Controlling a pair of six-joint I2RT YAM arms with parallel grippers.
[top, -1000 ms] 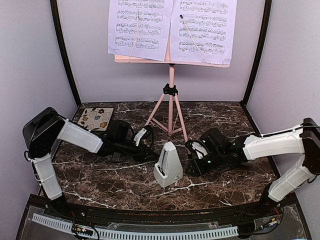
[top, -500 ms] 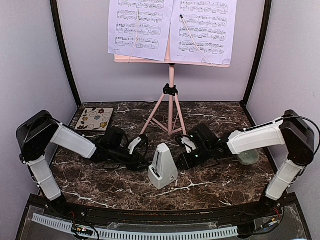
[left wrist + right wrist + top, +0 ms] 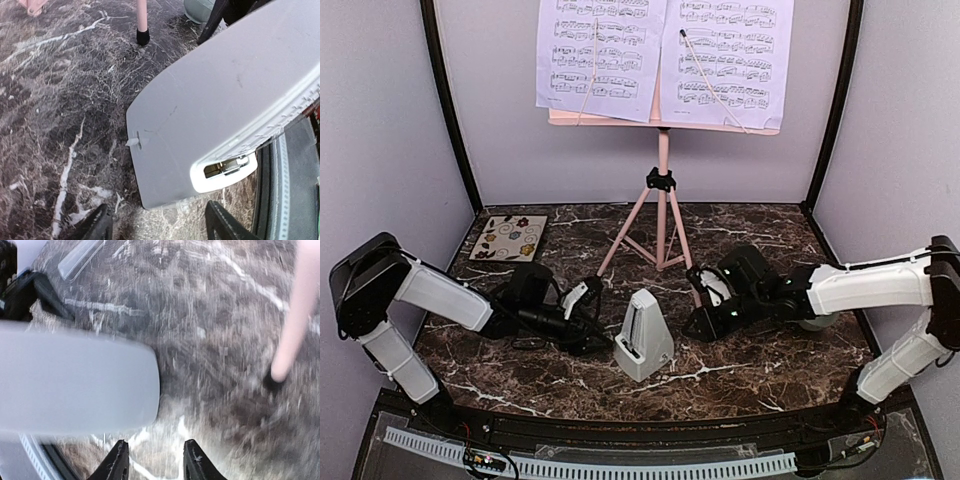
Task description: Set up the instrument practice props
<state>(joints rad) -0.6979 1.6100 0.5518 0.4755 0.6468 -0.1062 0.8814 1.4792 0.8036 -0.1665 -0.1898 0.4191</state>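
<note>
The metronome (image 3: 643, 335) stands upright at lower centre of the overhead frame, on the marble worktop (image 3: 750, 365), just in front of the feet of the pink music stand (image 3: 663, 190). The stand carries its sheet-music pages (image 3: 660, 55) at top centre.

My left fingers (image 3: 100, 226) sit just beside the metronome's left flank, spread wide with nothing between them. My right fingers (image 3: 119, 460) wait near its other side, parted more narrowly and also empty.

I judge the metronome to be a light, hollow plastic shell, stiff and smooth. A pinch on its sloping faces would tend to press it down and slide off upward. It is tall on a small base, so a sideways nudge could topple it. I'd take hold low, across two opposite faces near the base, and close gently.
</note>
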